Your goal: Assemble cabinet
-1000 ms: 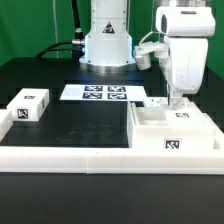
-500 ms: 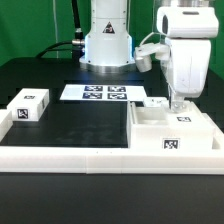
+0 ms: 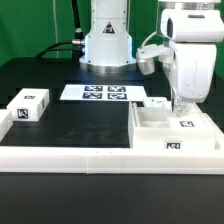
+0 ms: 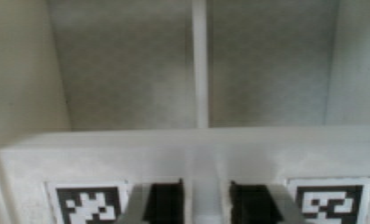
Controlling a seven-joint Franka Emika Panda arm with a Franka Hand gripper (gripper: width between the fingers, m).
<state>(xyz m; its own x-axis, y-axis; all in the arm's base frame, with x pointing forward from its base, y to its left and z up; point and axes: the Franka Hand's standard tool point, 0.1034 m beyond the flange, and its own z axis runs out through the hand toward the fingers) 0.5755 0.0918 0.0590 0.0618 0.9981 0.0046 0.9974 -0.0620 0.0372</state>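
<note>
**Cabinet, seated for assembly.** The cabinet (image 3: 160,128) — a large white tagged box — sits at the exterior view's right of the black desk (image 3: 80,125), against the white border rail (image 3: 70,157), probably so that it cannot slide. The pincer (image 3: 180,106) is low over its far wall. The wrist view shows dark fingers (image 4: 164,200) apart, astride a white edge — whether they clamp it cannot be told. A small tagged block (image 3: 30,106) lies well apart.

The cabinet (image 3: 150,142), a large white plastic box with a thin divider inside and small black-and-white square tags on its walls, lay open side up on the black table (image 3: 80,125) toward the exterior view's right.
</note>
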